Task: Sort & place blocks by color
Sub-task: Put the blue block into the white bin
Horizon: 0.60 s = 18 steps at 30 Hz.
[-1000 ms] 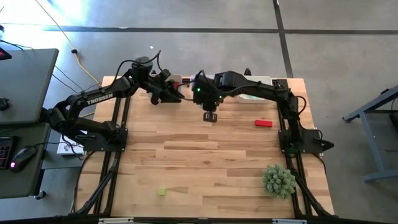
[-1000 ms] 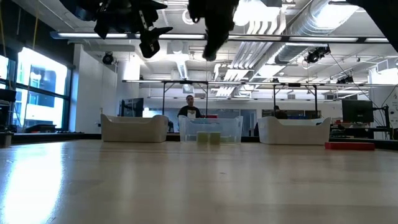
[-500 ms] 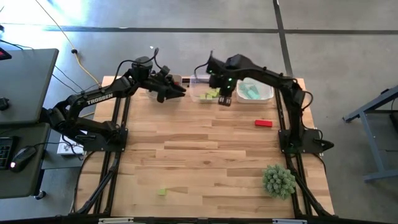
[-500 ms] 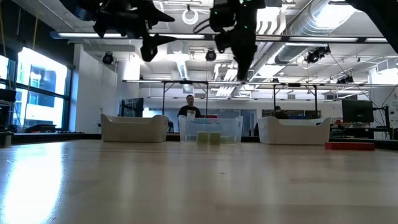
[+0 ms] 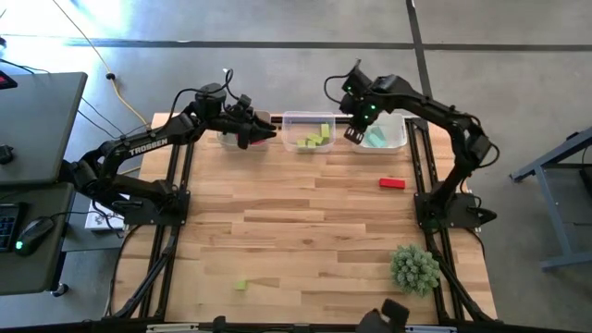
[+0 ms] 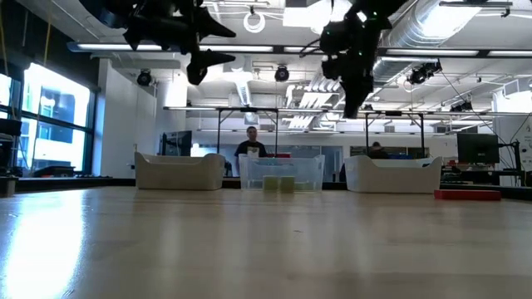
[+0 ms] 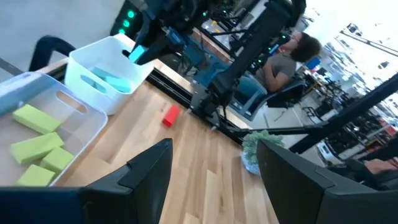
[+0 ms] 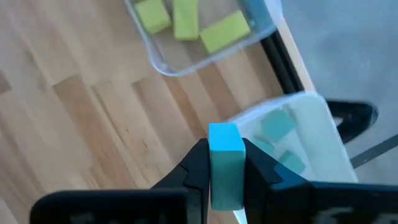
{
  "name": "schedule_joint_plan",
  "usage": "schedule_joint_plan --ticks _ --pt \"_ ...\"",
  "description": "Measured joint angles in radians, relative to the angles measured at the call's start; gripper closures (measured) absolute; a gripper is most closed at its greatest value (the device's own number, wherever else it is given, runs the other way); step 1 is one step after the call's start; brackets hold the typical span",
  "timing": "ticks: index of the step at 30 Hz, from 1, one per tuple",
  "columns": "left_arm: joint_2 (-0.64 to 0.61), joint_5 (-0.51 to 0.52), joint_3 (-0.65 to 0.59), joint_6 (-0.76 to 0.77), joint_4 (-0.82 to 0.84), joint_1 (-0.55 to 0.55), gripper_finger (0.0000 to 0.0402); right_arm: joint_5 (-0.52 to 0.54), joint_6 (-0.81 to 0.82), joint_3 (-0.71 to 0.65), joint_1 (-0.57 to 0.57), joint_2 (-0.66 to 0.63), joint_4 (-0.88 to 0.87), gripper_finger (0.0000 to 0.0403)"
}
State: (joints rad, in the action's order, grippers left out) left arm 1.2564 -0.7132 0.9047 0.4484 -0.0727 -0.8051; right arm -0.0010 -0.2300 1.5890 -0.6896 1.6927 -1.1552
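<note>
My right gripper (image 5: 353, 135) hangs above the left rim of the white bin (image 5: 393, 141), shut on a teal block (image 8: 224, 163). That bin holds teal blocks (image 8: 278, 129). The clear middle bin (image 5: 289, 118) holds yellow-green blocks (image 5: 317, 139). My left gripper (image 5: 262, 135) hovers open over the left bin (image 6: 178, 172), with nothing between its fingers. A red block (image 5: 392, 183) lies flat on the table at the right. A yellow-green block (image 5: 241, 285) lies near the front edge. My right gripper pinches the teal block between its two fingers, on two opposite sides (image 8: 214, 168). The fingers point steeply down. The block's free end (image 8: 224, 137) sticks out past the fingertips. It hangs clear of the table, over the white bin's edge.
A spiky green plant ball (image 5: 414, 268) sits at the near right corner. The three bins stand in a row along the far edge. Bare wood lies between them and the front edge. People sit at desks beyond the table (image 6: 253, 145).
My right gripper has carried the teal block toward the table's far right, from in front of the middle bin to the white bin's left rim, staying shut on it. My left gripper has stayed in place and swung its fingers a little sideways.
</note>
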Motion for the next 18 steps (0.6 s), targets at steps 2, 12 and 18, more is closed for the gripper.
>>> schedule_joint_plan --ticks 2,12,18 --pt "0.000 0.012 0.000 0.000 0.000 0.000 0.0179 0.004 0.023 -0.045 -0.027 -0.011 0.034 0.0364" --pt "0.000 0.056 0.000 0.002 0.000 0.000 0.0179 0.014 0.162 -0.216 -0.158 -0.014 0.144 0.0363" --pt "0.000 0.059 0.000 0.002 0.000 0.000 0.0179 0.009 0.179 -0.288 -0.219 -0.013 0.164 0.0351"
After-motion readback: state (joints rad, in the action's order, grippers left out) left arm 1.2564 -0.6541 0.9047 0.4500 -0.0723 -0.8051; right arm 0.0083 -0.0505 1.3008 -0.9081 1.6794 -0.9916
